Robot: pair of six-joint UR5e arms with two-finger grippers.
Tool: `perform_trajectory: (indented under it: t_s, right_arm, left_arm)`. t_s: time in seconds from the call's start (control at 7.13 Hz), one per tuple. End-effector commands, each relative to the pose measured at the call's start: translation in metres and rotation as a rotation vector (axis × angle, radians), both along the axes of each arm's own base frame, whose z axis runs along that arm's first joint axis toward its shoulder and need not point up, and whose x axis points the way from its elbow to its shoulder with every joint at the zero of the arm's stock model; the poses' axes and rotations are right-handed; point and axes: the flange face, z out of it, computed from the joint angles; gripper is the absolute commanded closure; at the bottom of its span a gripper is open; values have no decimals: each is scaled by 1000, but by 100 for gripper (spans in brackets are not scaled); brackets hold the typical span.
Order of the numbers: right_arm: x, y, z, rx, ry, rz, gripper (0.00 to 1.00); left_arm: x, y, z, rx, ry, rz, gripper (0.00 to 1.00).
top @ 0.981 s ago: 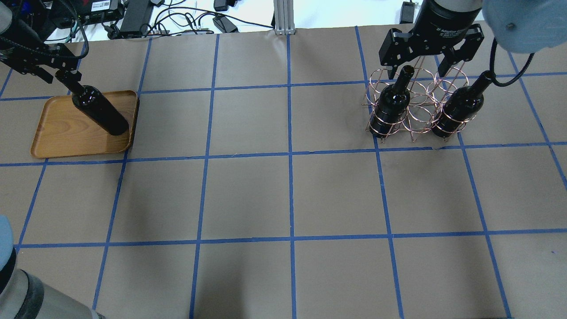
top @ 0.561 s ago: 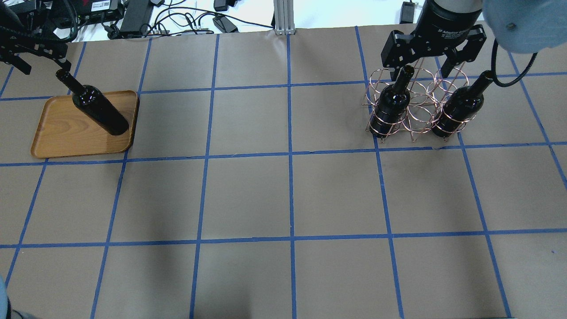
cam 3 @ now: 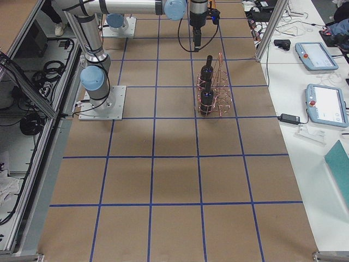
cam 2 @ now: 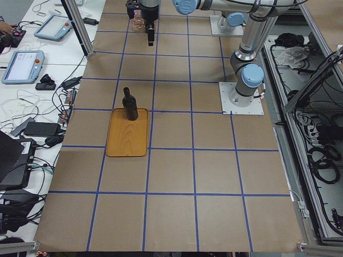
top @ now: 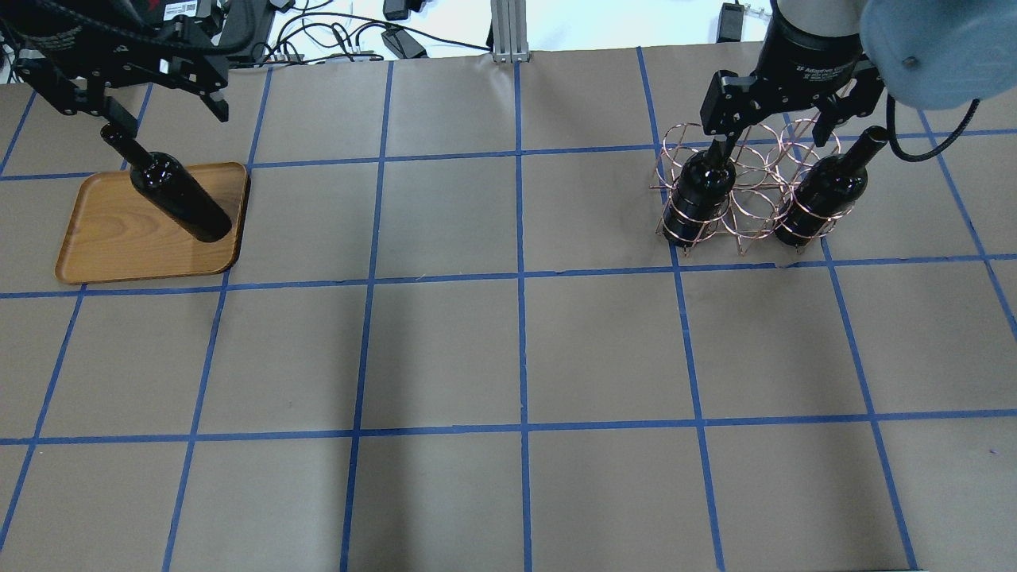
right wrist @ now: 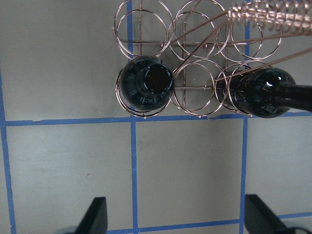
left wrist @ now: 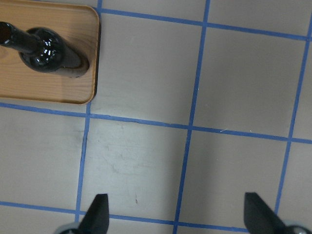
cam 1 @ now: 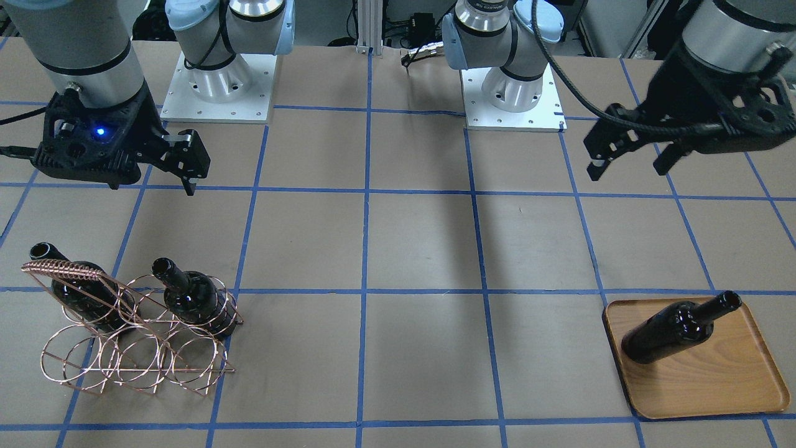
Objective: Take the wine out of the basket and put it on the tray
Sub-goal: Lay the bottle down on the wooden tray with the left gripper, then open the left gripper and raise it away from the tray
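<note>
One wine bottle [top: 179,199] stands upright on the wooden tray [top: 119,250] at the table's left. My left gripper [top: 163,99] hangs open above and beyond the bottle, holding nothing. In the left wrist view the bottle [left wrist: 44,51] is at the top left, outside the fingers [left wrist: 97,214]. The copper wire basket [top: 751,210] at the right holds two bottles, one at its left end [top: 699,187] and one at its right end [top: 822,191]. My right gripper [top: 771,135] hovers open above the basket. In the right wrist view both bottles [right wrist: 146,87] lie ahead of the fingers [right wrist: 95,214].
A blue tape grid covers the brown table [top: 516,349]. Cables and power bricks [top: 318,36] lie past its far edge. The two arm bases [cam 1: 217,87] stand on the robot's side. Teach pendants [cam 3: 313,54] rest on a side bench.
My left gripper has lifted off the neck of the bottle on the tray and swung right, open. The bottle stays upright. My right gripper has edged closer over the basket.
</note>
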Motion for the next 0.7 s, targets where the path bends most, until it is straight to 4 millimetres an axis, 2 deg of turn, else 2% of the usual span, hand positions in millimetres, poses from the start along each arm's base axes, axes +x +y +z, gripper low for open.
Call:
perform_trajectory:
  t_s: [0.0,0.14,0.56]
  right_arm:
    - [6,6,7,-6,-70,5,0]
    - [6,10,10,11,-72,4,0]
    - [12,23,21,24,-133,5,0]
  left_arm:
    - [-26,22,10,-19,6,12,3]
    - [-27,26,10,-21,7,14,3]
    - [-30,27,-3,26,14,-5,1]
